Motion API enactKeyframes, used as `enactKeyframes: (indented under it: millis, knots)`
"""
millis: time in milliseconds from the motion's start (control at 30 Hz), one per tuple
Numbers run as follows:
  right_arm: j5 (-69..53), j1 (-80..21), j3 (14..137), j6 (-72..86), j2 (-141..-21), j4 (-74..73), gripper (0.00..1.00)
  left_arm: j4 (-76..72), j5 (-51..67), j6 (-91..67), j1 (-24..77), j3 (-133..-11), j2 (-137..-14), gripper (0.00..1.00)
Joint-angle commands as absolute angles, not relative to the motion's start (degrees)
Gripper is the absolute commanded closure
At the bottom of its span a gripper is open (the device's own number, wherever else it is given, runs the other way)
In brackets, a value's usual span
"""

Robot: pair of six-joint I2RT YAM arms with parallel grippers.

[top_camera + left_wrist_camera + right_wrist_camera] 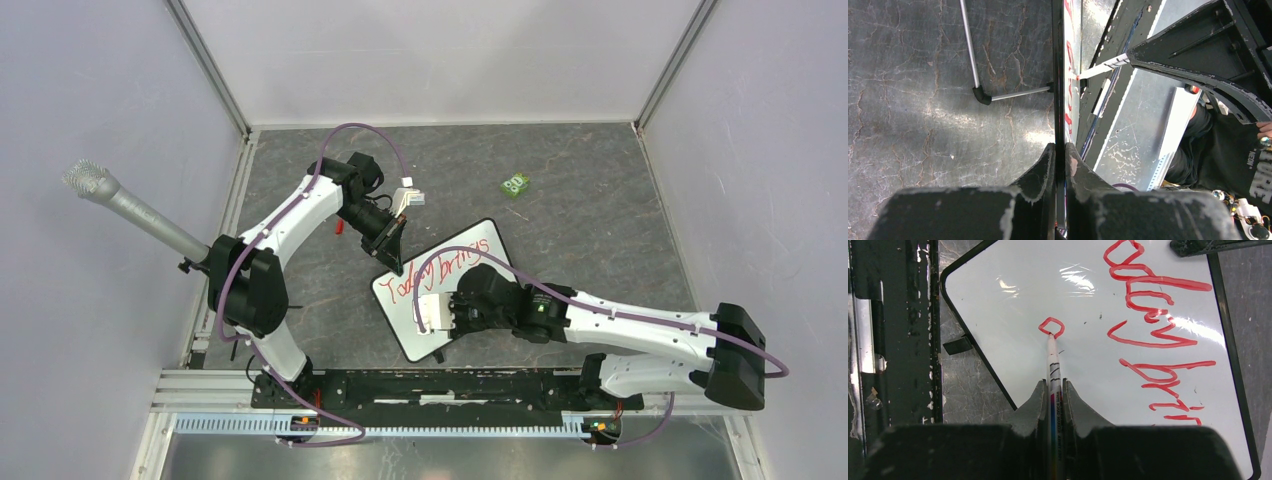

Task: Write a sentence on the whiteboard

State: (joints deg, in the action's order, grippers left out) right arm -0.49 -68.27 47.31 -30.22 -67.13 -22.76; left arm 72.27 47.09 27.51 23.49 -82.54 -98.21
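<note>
Right gripper is nearly shut, jaws pinched on the marker pen, which runs straight out between the fingers. The pen tip is touching the whiteboard at the bottom of a small red loop.

Left gripper is also nearly shut, clamped on the whiteboard's thin dark rim at its far-left edge. The left wrist view sees the board edge-on.

The whiteboard sits diagonally at mid-table, between the two arms. The right wrist covers its near half from above.

The sentence is in red and slanted. "Today brings" reads from the top view, and the loop sits on its own, apart from those words.

In the left wrist view a grey rod with a black elbow meets the board's rim on its back side.

Off the board there's a small green packet well apart toward the far right, and a microphone poking in at the left wall.
</note>
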Motion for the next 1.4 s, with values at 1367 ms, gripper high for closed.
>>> enactKeyframes:
  millis: [1367]
  knots:
    - [-1.86, -70.22, 48.43, -30.39, -71.24, -21.9, 1.0, 71.02, 47.15, 27.34, 23.75, -82.0, -97.58, 0.98]
